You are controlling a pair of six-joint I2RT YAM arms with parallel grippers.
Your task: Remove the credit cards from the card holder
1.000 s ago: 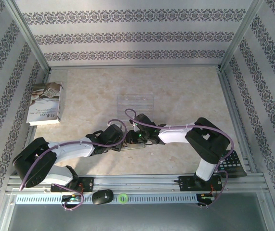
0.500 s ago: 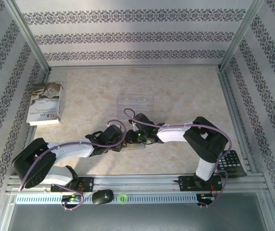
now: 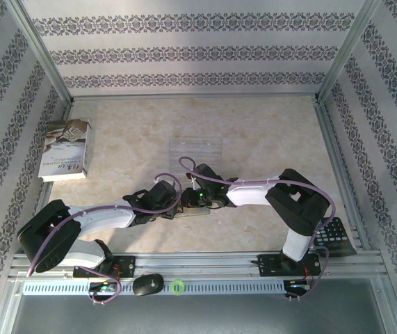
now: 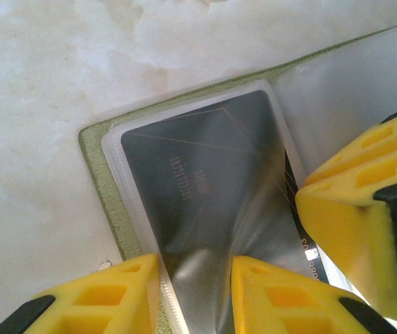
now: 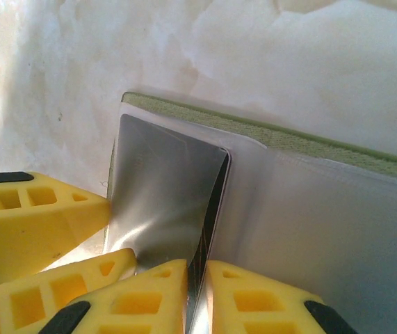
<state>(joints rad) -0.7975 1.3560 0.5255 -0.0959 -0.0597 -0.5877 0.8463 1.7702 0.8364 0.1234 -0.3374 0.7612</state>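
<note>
Right hand [image 5: 197, 296] stayed in place, card [image 5: 160, 188] between its fingers [image 5: 261, 299]

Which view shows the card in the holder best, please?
The left wrist view: the card lies face-on in the clear pocket of the holder, faint print visible. The right wrist view shows the card obliquely, washed by glare. In the top view the arms hide it.

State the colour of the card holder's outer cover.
Yellow-green; the card holder shows it best in the right wrist view.
</note>
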